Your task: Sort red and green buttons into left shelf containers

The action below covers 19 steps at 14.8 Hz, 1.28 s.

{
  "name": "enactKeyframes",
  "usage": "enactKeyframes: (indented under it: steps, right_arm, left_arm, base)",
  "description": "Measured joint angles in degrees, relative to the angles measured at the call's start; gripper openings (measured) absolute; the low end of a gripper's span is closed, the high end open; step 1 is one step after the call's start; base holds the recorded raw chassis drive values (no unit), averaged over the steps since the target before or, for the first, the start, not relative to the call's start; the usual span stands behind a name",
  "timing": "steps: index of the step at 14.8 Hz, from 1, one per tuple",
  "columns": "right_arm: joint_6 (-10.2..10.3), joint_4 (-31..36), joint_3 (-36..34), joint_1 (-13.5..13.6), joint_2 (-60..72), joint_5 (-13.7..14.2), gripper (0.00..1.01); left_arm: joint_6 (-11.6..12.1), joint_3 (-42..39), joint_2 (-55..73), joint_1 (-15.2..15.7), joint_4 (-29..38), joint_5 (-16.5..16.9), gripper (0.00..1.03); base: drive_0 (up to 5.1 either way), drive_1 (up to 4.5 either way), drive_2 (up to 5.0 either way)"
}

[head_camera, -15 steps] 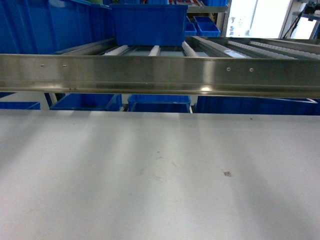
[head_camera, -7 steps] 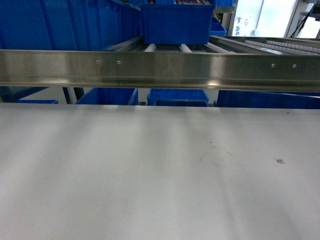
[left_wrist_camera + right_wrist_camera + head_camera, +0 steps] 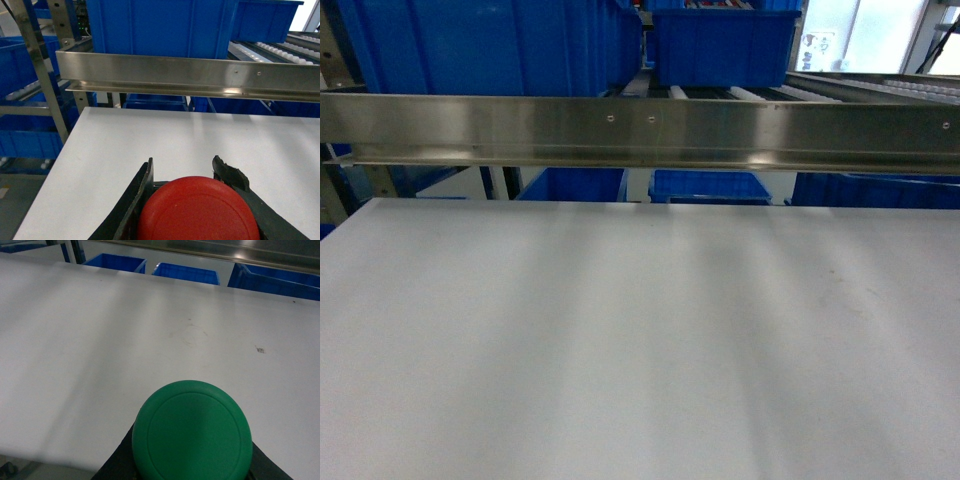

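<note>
While the head view shows only the bare white table (image 3: 640,340), a steel rail (image 3: 640,125) and blue bins above and below it, no arm appears. Left wrist: left gripper (image 3: 192,200) clamped on the red button (image 3: 197,210), carried binward. Right wrist: green button (image 3: 192,432) fills bottom centre, presumably in the right gripper, grip unclear; no writing legible.

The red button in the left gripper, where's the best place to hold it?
Probably as held now: the left gripper has a finger on each side of the red button, just under the wide domed cap, which overhangs the fingers and looks too smooth to pinch.
</note>
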Motion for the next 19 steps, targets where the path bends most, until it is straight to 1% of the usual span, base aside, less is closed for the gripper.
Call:
enactKeyframes:
  steps: [2,19]
  right_arm:
    - [0.0,0.09,0.0,0.0,-0.04,0.0,0.26]
    - [0.0,-0.04,0.0,0.0,0.07,-0.02,0.26]
  left_arm:
    - [0.0,0.0,0.0,0.0,-0.15,-0.07,0.31]
    - [0.0,0.0,0.02,0.0,-0.09,0.04,0.31]
  base:
    - [-4.9,1.45,3.4]
    - [-4.9,2.43,2.4]
